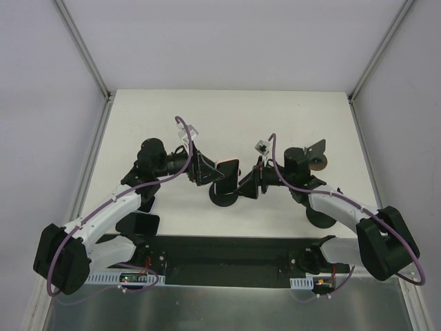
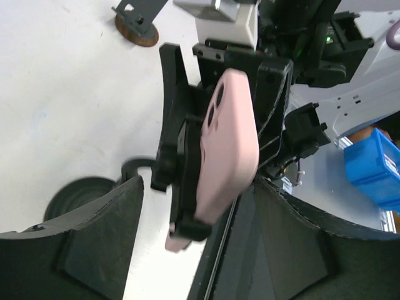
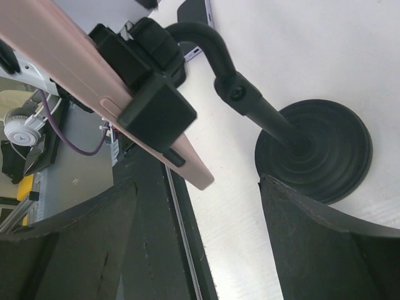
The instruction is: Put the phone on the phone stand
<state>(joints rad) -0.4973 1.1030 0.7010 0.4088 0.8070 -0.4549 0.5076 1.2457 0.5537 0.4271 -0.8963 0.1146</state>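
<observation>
The top camera looked steeply down from high above the near edge, far enough back to take in the whole white table [image 1: 227, 114]. The left wrist camera sat close behind the pink phone [image 2: 228, 144], facing its back and the phone stand [image 2: 170, 131] clamp. The right wrist camera sat very near the phone's long edge, with the stand's round base just beyond. All three views shared the phone and stand.

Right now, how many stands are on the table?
3: a black stand at the centre, holding the pink phone; a brown-based stand at the back right; a black round-based stand at the front right, partly under the right arm. Others may be hidden.
</observation>
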